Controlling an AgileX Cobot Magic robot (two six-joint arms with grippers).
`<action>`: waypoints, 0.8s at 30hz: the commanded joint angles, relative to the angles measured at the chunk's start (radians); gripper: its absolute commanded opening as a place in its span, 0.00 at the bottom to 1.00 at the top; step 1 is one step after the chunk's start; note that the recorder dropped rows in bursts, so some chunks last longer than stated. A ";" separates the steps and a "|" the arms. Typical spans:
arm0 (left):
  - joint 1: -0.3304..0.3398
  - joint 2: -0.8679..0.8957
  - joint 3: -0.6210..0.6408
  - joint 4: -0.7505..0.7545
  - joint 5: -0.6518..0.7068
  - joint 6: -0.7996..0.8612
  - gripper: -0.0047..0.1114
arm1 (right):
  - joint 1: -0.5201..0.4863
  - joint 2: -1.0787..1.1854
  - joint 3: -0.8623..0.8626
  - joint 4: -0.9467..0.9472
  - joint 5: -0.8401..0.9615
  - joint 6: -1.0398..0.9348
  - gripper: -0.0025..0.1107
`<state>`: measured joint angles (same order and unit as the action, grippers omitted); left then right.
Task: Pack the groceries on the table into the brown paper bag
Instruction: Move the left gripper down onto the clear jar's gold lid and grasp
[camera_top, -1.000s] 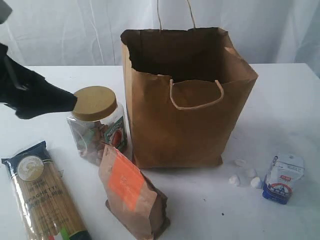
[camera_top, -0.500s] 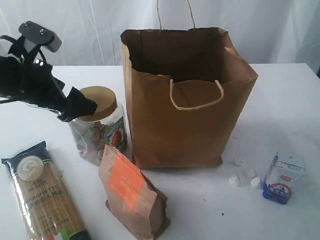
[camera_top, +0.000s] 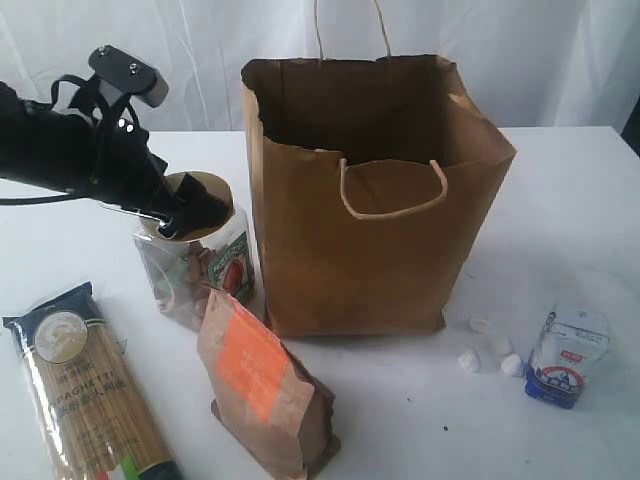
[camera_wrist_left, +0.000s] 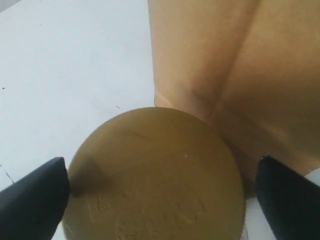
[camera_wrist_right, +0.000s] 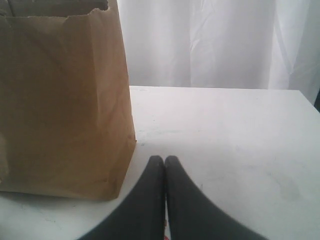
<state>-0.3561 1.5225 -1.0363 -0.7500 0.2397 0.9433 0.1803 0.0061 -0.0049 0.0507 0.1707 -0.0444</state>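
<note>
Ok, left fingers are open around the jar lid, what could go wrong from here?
The left fingers flank the lid of the jar; closing this high may catch only its rim and slip. The jar stands close to the bag and pouch, so a tilted lift could knock either.

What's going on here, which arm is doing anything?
The left gripper hangs over the tan-lidded clear jar, jaws wide open on either side of its lid, not yet closed on it. The jar stands right beside the brown paper bag, which is upright and open. The right gripper is shut and holds nothing. The spaghetti packet, brown pouch and small white-blue packet sit unpacked on the table.
</note>
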 joint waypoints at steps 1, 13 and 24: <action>-0.006 0.032 -0.001 -0.017 -0.008 0.022 0.95 | -0.011 -0.006 0.005 0.002 0.000 -0.005 0.02; -0.006 0.082 -0.001 -0.017 -0.034 0.050 0.91 | -0.011 -0.006 0.005 0.002 0.000 -0.005 0.02; -0.006 -0.006 -0.001 -0.001 0.049 -0.005 0.04 | -0.011 -0.006 0.005 0.002 0.000 -0.005 0.02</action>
<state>-0.3583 1.5579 -1.0490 -0.7602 0.2249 0.9713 0.1803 0.0061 -0.0049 0.0507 0.1725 -0.0444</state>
